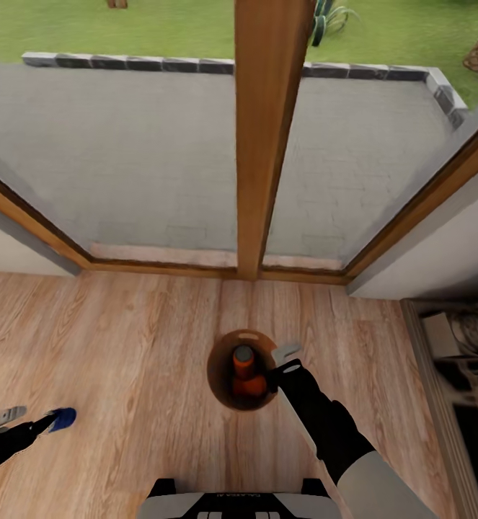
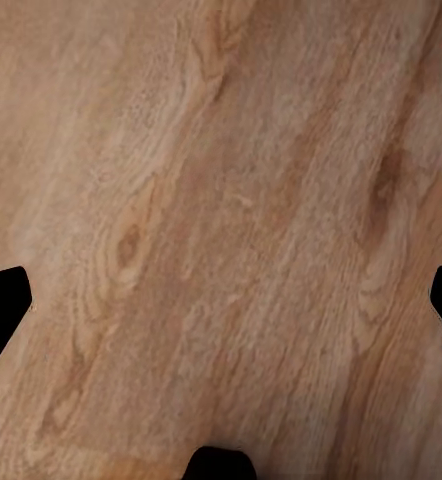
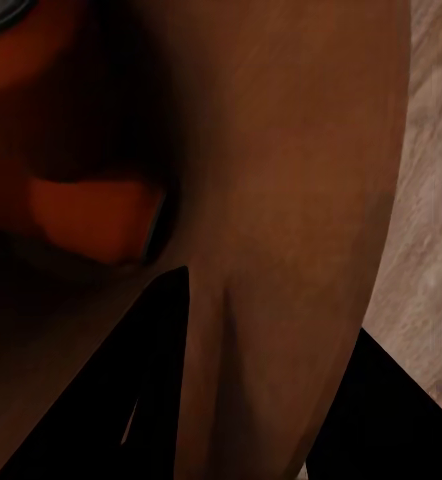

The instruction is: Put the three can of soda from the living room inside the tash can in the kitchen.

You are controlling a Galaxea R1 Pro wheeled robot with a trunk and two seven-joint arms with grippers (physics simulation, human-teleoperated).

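Two orange cans (image 1: 246,375) are lying inside the bin (image 1: 220,360); the left tool (image 1: 33,422) is next to the blue can (image 1: 63,418); the right tool (image 1: 278,364), grip unclear, is hanging at the bin's rim.

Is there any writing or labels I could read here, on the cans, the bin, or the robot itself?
Robot base: a short strip of pale lettering, upside down and too blurred to read.
Orange soda cans in the trash can: no legible label.
Blue soda can at the left end effector: no legible label.

Two orange cans (image 1: 246,375) lie inside one bin (image 1: 220,375). One blue can (image 1: 63,418) sits by the left jaws.
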